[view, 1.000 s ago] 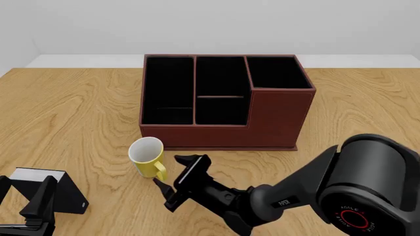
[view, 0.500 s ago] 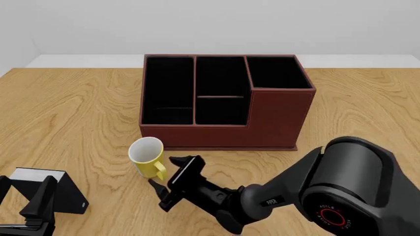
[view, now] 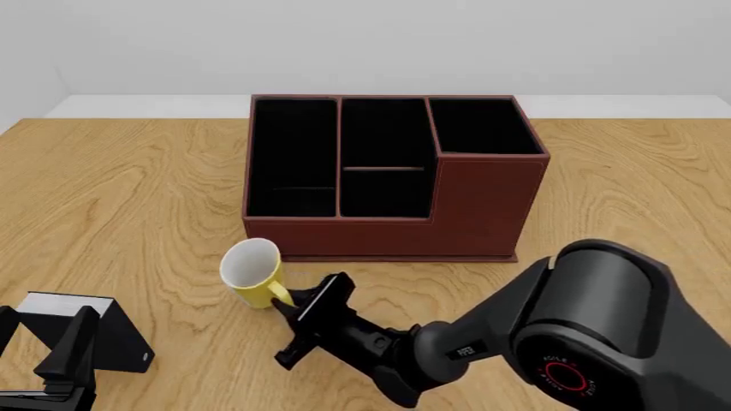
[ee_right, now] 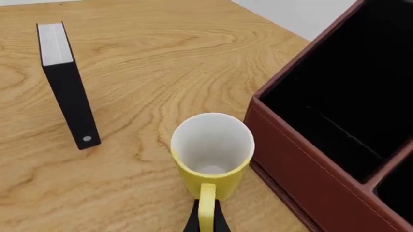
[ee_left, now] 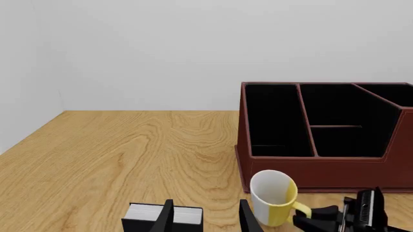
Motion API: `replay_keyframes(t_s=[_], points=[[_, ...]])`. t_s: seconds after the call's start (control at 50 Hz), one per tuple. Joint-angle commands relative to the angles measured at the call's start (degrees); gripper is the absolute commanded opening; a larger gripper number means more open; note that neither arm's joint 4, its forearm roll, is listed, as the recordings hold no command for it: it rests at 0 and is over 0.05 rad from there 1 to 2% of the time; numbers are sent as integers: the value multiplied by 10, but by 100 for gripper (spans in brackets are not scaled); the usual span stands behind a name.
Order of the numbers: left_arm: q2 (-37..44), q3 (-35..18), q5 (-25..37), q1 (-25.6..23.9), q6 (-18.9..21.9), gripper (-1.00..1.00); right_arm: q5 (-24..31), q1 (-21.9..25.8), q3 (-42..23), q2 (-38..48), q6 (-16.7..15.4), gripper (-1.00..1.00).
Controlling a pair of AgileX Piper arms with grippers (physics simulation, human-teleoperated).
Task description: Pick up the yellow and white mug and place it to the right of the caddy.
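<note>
The yellow and white mug (view: 249, 265) stands on the table just in front of the caddy's (view: 480, 205) left front corner, its handle pointing toward me. My right gripper (view: 286, 301) is shut on the handle. In the right wrist view the fingers close tightly around the handle at my right gripper (ee_right: 205, 222), with the mug (ee_right: 212, 145) beside the caddy wall (ee_right: 310, 164). My left gripper (view: 40, 342) is open and empty at the near left. The left wrist view shows the mug (ee_left: 271, 195), the caddy (ee_left: 322, 169) and my right gripper (ee_left: 310, 215).
A small black box with a white top (view: 115, 342) stands at the near left, right by my left gripper; it also shows in the right wrist view (ee_right: 65, 87) and the left wrist view (ee_left: 152, 215). Bare wood table (view: 617, 188) lies right of the caddy.
My right gripper has moved forward and left to the mug and closed on its handle. The mug has shifted slightly left. The left arm has not moved.
</note>
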Motion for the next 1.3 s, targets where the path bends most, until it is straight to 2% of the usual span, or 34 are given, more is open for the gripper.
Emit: replay_keyframes(t_s=[0.02, 0.36, 0.6, 0.9, 0.94, 1.3], points=[[0, 0, 0, 0, 0, 100, -5, -3, 7, -8, -3, -100], [0, 0, 0, 0, 0, 100, -23, -1, 30, -25, -14, -100], [0, 0, 0, 0, 0, 100, -5, 16, 45, -60, 1, -100], [0, 0, 0, 0, 0, 100, -3, 16, 99, -135, -4, -100], [0, 0, 0, 0, 0, 100, 0, 16, 103, -141, 2, -100], [0, 0, 0, 0, 0, 100, 10, 22, 169, -236, -9, -100]])
